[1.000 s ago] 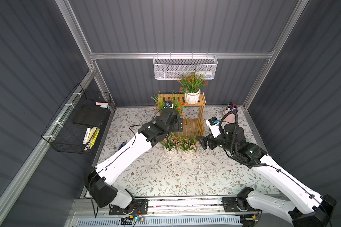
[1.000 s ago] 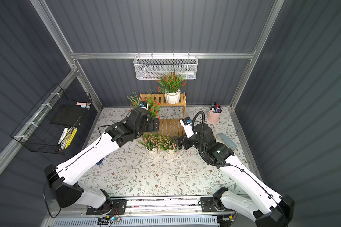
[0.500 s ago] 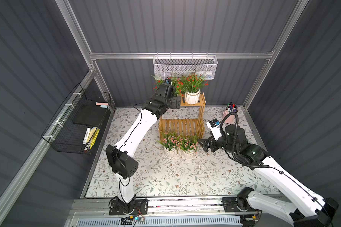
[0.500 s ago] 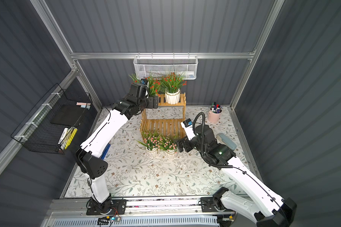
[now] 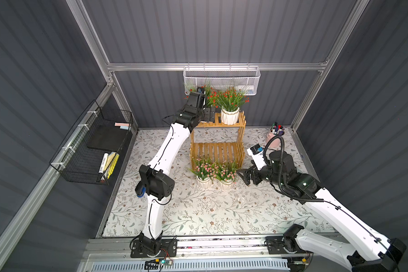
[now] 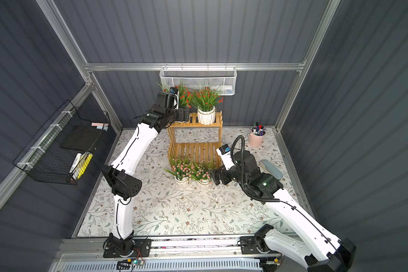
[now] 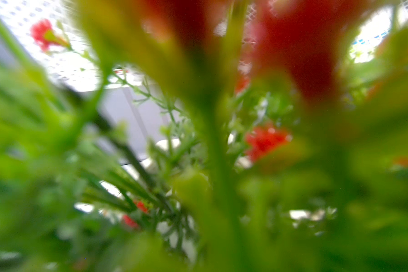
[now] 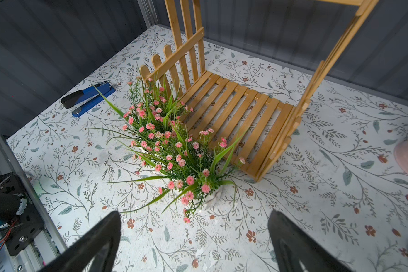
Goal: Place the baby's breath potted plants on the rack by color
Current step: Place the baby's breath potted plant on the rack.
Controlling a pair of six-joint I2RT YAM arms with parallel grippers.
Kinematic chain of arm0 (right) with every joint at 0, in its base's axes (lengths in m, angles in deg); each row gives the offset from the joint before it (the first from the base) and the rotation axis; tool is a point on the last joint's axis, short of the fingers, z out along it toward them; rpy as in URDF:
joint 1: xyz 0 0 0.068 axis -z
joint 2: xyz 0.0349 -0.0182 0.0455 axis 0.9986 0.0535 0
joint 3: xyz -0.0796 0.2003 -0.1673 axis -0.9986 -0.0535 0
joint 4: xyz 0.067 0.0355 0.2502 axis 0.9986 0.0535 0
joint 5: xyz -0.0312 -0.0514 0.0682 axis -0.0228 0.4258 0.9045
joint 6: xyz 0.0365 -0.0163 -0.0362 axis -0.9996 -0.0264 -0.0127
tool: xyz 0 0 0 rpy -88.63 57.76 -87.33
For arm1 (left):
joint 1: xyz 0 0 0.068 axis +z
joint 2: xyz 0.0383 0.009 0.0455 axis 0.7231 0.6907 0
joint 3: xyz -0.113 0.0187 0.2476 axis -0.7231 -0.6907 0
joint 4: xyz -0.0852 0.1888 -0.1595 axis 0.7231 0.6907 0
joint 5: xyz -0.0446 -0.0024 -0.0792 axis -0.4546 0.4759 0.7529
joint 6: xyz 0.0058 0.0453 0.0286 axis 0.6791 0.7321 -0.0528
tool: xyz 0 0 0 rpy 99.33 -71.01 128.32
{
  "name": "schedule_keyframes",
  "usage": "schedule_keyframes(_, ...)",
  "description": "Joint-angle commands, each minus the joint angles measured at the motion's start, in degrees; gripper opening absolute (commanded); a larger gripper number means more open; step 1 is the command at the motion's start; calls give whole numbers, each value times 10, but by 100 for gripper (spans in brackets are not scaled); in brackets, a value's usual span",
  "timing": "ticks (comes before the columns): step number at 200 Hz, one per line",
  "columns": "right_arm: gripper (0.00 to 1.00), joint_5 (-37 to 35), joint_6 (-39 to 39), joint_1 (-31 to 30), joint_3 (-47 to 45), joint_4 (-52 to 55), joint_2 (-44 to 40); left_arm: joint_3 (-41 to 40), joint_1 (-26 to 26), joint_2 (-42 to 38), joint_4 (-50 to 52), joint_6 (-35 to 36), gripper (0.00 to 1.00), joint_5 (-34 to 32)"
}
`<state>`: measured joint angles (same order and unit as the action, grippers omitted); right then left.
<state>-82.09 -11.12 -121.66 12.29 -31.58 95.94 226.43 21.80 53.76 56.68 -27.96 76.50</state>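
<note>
Right wrist view, stapler label unreadable, right gripper spread before pink plants, left gripper grip untellable, buried in red plant leaves.

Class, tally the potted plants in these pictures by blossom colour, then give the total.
Red: 2, the first red plant standing on the top tier of the rack, the second red plant beside it, its pot hidden.
Pink: 2, the first pink plant and the second pink plant, on the table in front of the rack.
Total: 4
</note>
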Motion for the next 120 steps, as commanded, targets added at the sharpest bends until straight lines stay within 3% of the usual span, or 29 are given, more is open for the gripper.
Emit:
schedule_keyframes(1, 99, 5, -10, -3, 0, 6, 4, 40, 4, 4, -24, 13, 70, 20)
schedule_keyframes(120, 99, 0, -13, -3, -28, -29, 2, -8, 3, -26, -23, 2, 72, 27)
